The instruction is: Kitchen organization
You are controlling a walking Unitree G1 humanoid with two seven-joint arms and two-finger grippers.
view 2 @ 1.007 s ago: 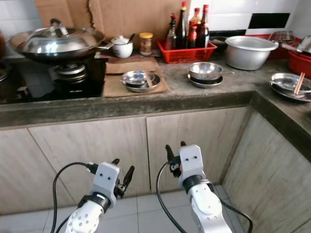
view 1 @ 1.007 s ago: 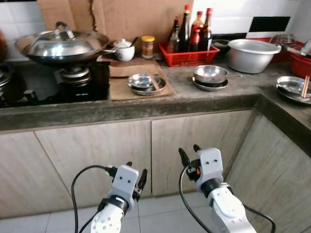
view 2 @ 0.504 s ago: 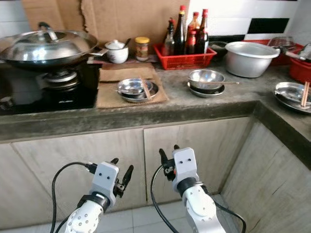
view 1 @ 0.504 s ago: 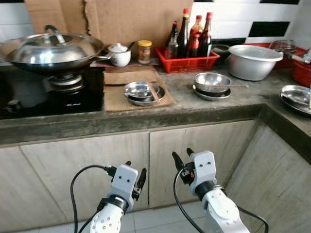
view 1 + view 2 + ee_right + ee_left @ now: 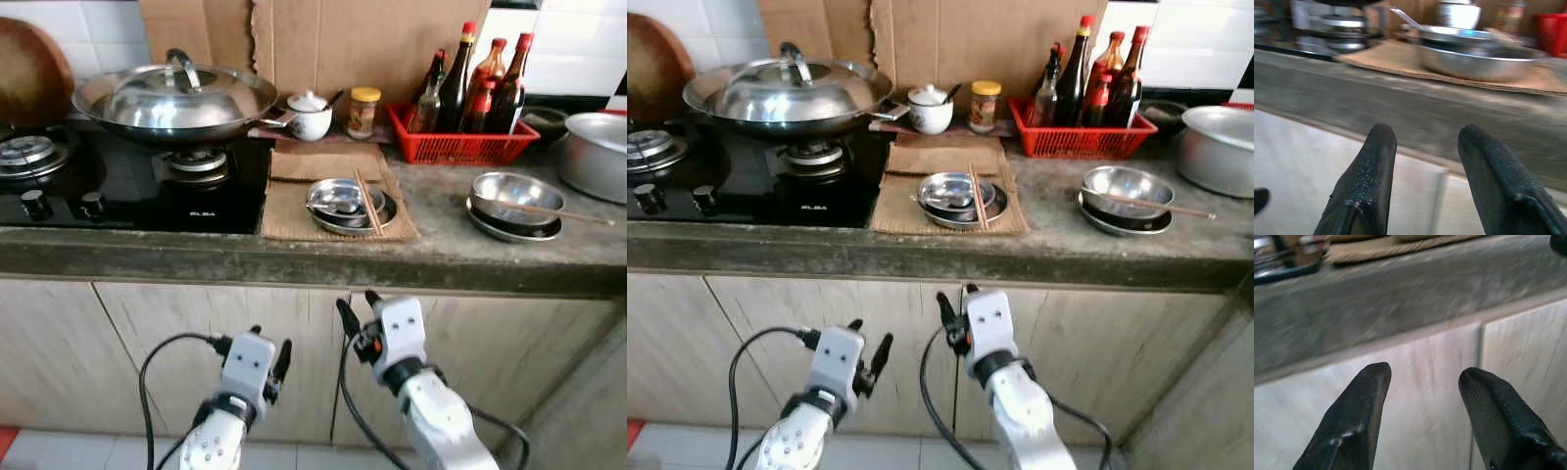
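Left eye: my left gripper [image 5: 271, 352] and right gripper [image 5: 355, 311] hang low before the cabinets [image 5: 196, 333], both parted, holding nothing. On the counter [image 5: 441, 257]: one lidded wok [image 5: 174, 98] on the stove [image 5: 118, 176] marked ELBA, one white cup [image 5: 310, 116], one jar [image 5: 363, 108], six bottles [image 5: 475, 83] in a red basket [image 5: 460, 147]. Two steel bowl stacks: mat bowls [image 5: 348, 204] centre, chopsticks [image 5: 367, 189] running near-to-far; right bowls [image 5: 514, 201], stick lying left-right.

Right eye: same scene.

Left wrist: fingers [image 5: 1356, 421] apart, empty, facing cabinet doors.

Right wrist: fingers [image 5: 1369, 181] apart, empty, mat bowls beyond.
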